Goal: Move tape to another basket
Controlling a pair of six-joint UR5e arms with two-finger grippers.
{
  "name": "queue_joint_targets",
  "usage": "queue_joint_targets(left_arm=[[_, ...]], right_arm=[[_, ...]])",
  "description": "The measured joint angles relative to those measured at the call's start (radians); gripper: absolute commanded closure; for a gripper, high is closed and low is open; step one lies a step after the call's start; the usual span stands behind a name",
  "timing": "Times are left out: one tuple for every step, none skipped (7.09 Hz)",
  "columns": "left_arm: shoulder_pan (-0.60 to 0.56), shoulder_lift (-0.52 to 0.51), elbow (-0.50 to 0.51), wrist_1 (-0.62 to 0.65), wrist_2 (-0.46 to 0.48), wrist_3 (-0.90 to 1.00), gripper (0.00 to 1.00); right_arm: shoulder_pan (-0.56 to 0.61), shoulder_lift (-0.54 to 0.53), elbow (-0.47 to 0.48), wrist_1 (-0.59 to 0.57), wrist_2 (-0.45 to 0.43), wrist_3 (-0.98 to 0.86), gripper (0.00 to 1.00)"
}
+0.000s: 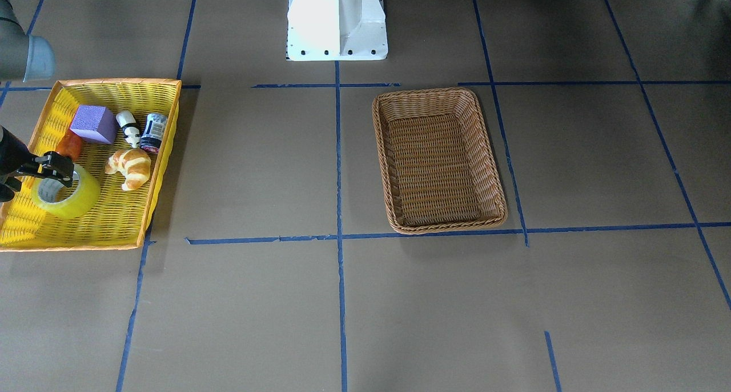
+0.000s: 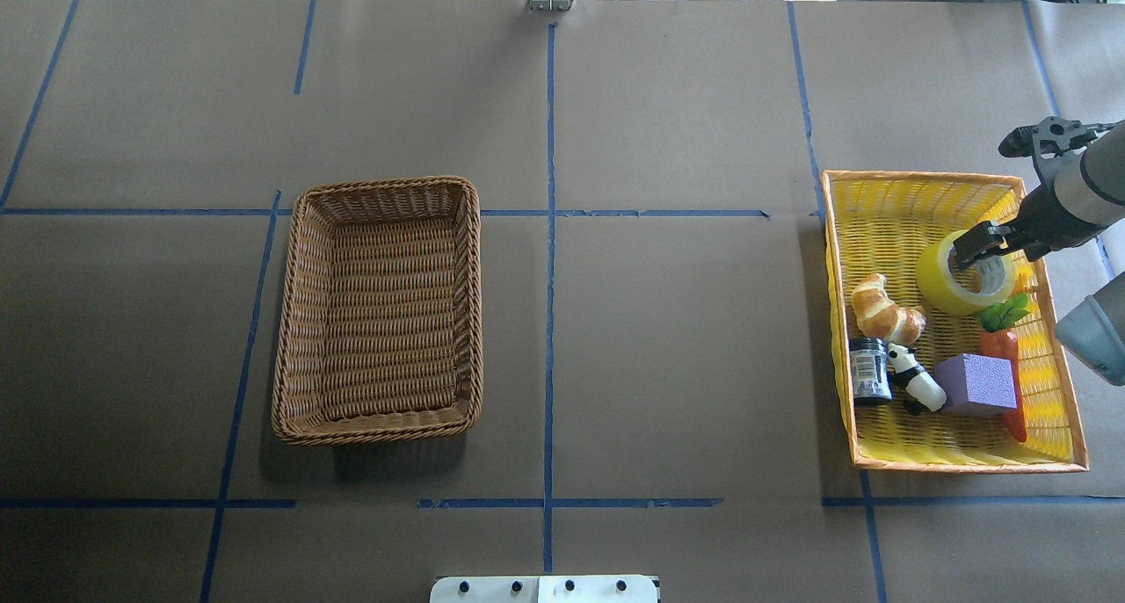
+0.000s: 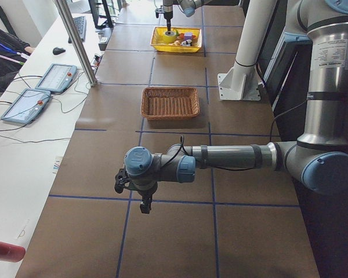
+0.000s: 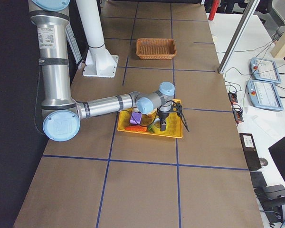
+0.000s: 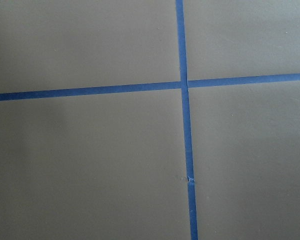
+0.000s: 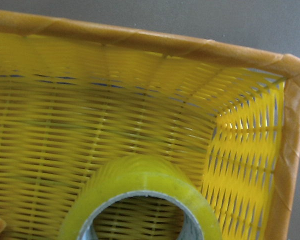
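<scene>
Tape (image 2: 962, 278) lies in the yellow basket (image 2: 923, 177), in the corner farthest from the robot and on its right, close to the orange rim, with the grey core facing up. Sharing that basket, nearer the robot, are a croissant (image 2: 886, 308) just beside the roll, a dark can (image 2: 870, 370), a panda toy (image 2: 914, 379) touching the can, a purple block (image 2: 976, 385) and a carrot (image 2: 1002, 339) along the outer wall, its green top next to the roll. The right gripper (image 2: 984, 250) sits down on the roll's upper edge, its black fingers (image 1: 57, 166) over the core and wall; whether they are pinching the roll or only resting at it, I cannot tell. The basket (image 2: 387, 184), brown wicker, stands well apart on the robot's left half of the table (image 2: 668, 366), its woven floor wholly in view. The left gripper (image 3: 133, 194) hangs over the table far from both baskets, seen only from the side, so its jaw state cannot be told.
</scene>
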Motion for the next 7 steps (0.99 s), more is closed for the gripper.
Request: queue_joint_targets(left_arm=[[0.0,0.0,-0.001,0.0,0.0,0.0,0.0],[0.0,0.0,-0.002,0.0,0.0,0.0,0.0],[0.0,0.0,-0.002,0.0,0.0,0.0,0.0],[0.0,0.0,-0.003,0.0,0.0,0.0,0.0],[0.0,0.0,-0.004,0.001,-0.008,0.0,0.0],[0.0,0.001,-0.004,0.001,-0.027,0.0,0.0],[0.0,0.001,-0.005,0.001,-0.046,-0.001,0.0]], right_arm=[[0.0,0.008,-0.017,-0.001,0.001,0.0,0.01],[-0.001,0.012,-0.03,-0.001,0.002,0.001,0.01],[-0.001,0.013,-0.039,0.0,0.003,0.001,0.01],[-0.002,0.013,-0.046,0.0,0.003,0.001,0.01],[-0.005,0.013,-0.052,0.0,0.003,0.001,0.01],[-0.011,0.017,-0.058,0.0,0.003,0.002,0.02],[-0.015,0.024,-0.067,0.0,0.003,0.002,0.24]])
